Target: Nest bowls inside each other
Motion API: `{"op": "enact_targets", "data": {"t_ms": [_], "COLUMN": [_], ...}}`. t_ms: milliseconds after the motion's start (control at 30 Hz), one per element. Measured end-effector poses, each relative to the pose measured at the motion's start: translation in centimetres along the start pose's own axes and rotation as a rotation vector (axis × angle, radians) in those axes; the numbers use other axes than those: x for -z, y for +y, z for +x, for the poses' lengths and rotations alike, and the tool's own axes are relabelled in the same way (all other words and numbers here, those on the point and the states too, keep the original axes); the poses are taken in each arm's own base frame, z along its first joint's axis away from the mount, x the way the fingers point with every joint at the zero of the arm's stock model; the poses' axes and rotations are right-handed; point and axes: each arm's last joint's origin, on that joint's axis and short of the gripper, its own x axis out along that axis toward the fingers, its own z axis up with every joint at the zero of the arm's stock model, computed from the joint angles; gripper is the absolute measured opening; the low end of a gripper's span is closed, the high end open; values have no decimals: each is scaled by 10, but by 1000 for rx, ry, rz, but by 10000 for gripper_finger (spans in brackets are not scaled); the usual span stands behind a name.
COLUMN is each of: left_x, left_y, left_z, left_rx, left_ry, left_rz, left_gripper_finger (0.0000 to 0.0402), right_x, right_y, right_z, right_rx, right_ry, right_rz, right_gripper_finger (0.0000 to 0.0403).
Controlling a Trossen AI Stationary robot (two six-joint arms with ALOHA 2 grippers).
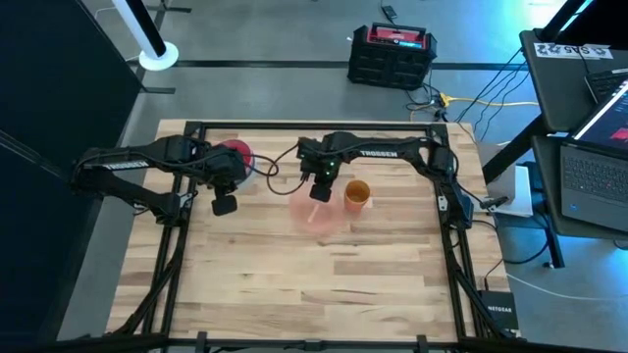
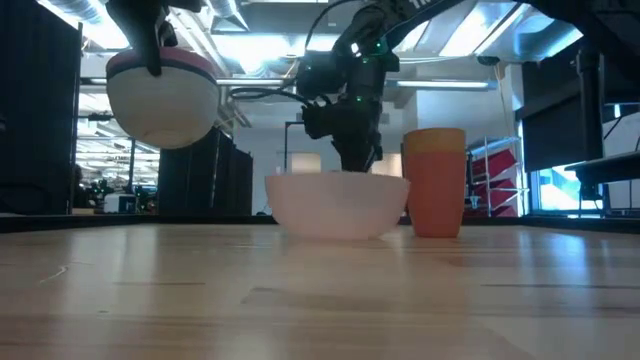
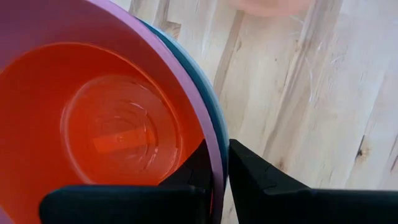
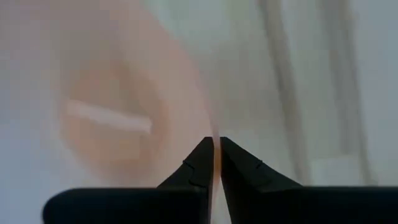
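Observation:
A translucent pale pink bowl [image 2: 337, 205] stands on its base on the table, with the small orange cup [image 2: 433, 182] upright close beside it. My right gripper [image 4: 216, 152] comes down on the bowl's far rim and is shut on it. Toward the table's far left, my left gripper [image 3: 221, 163] is shut on a stack of nested bowls [image 2: 160, 95] held up in the air. In that stack a red bowl [image 3: 112, 124] is innermost, a pink one surrounds it, and a teal rim [image 3: 202, 93] shows outside. In the low view the outermost wall looks pale. My left gripper pinches the stacked rims [image 3: 216, 149], one finger inside the red bowl and one outside the stack. The fingers come steeply from above. The stack hangs clear of the table, its opening up. My right gripper has the translucent bowl's thin rim [image 4: 215, 144] between its two fingertips, one finger inside the bowl and one outside. The fingers point down from above, at the bowl's far side. The bowl sits on the table on its base.
Bare wooden tabletop [image 1: 294, 284] lies toward the near edge. The black table frame [image 1: 196, 127] runs round the far and side edges. Off the table to the right stands a laptop [image 1: 599, 167].

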Motion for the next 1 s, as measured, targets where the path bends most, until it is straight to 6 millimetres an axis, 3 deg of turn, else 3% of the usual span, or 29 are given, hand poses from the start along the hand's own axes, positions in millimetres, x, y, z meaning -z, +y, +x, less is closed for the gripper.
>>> {"op": "enact_targets", "data": {"t_ms": [267, 300, 533, 767, 900, 1000], "left_x": [0, -1, -8, -15, -19, -22], "left_y": [0, 0, -4, -7, -9, -10], "left_z": [0, 0, 0, -2, -2, 0], "left_rx": [0, 3, 42, 81, 103, 107], "left_ry": [-3, -8, -81, -154, -195, -193], "left_rz": [0, 1, 15, 32, 40, 39], "left_gripper_finger": [22, 22, 22, 22, 22, 22], "right_x": [-3, -5, -13, 0, 19, 60], "right_y": [0, 2, 19, 35, 42, 51], "right_z": [-4, -11, -92, -175, -221, -263], "right_rx": [1, 4, 39, 72, 93, 152], "right_ry": [-18, -27, -146, -265, -330, -387], "right_rz": [-4, -9, -59, -103, -118, -76], "right_gripper_finger": [57, 57, 35, 14, 2, 0]}}
